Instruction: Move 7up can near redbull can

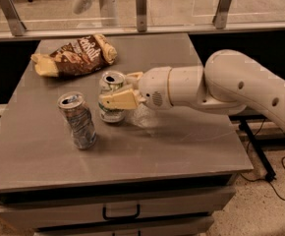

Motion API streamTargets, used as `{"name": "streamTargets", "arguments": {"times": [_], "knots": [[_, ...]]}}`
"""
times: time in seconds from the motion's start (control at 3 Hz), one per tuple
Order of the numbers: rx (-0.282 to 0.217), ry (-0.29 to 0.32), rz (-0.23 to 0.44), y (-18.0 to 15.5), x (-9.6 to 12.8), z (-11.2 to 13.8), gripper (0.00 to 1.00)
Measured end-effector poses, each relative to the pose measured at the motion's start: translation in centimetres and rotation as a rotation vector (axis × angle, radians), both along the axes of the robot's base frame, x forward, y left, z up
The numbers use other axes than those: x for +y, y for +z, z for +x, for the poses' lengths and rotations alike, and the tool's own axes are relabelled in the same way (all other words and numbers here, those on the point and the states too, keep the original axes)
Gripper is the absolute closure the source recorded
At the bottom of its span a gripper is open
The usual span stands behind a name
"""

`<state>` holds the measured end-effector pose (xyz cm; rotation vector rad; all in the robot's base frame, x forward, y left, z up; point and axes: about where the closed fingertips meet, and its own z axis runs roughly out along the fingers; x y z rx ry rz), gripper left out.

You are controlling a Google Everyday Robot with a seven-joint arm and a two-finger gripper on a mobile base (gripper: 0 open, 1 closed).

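The 7up can (111, 113) stands upright on the desk (182, 146), between the two opening fingers of the end effector (116, 89), one finger across its front, the other behind its rim. Its top shows a dark opening; what is inside cannot be told. The redbull can (77, 120) stands just to the left of and nearer than the end effector, close to the 7up can but apart from it, leaning slightly. Beyond the end effector, at the desk's far left, lies a brown chip bag (76, 57). The arm (221, 82) reaches in from the right, nothing standing between the cans.
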<state>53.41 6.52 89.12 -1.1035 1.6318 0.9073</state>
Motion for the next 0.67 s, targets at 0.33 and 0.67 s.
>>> {"name": "streamTargets", "arguments": {"times": [0.33,0.67], "knots": [[0.002,-0.024,-0.024,-0.42,-0.32,-1.45,0.58],[0.0,-0.026,-0.035,-0.62,-0.48,-2.22,0.36]]}}
